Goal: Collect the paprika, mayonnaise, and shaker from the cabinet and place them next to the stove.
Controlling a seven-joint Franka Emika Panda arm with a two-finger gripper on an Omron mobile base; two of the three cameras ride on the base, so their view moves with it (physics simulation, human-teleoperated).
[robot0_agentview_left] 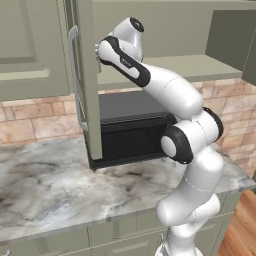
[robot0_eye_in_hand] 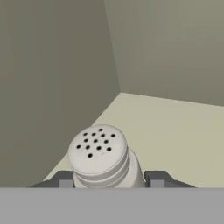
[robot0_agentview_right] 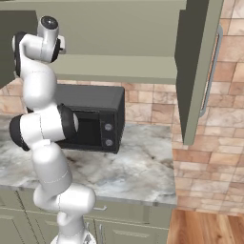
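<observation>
In the hand view the shaker (robot0_eye_in_hand: 99, 153), a small grey cylinder with a domed, perforated top, stands upright on the cabinet's inner shelf (robot0_eye_in_hand: 175, 131). My gripper (robot0_eye_in_hand: 111, 180) is shut on the shaker, one dark fingertip (robot0_eye_in_hand: 65, 179) against each side of its body. The olive cabinet door (robot0_agentview_left: 85, 75) hangs open, and my arm reaches up past its edge into the cabinet (robot0_agentview_right: 119, 43). Paprika, mayonnaise and stove are out of view.
A black microwave (robot0_agentview_left: 130, 125) sits on the marble counter (robot0_agentview_left: 50, 185) right under the cabinet, below my arm. The open door (robot0_agentview_right: 195, 71) with its silver bar handle juts out over the counter. The cabinet's side and back walls stand close behind the shaker.
</observation>
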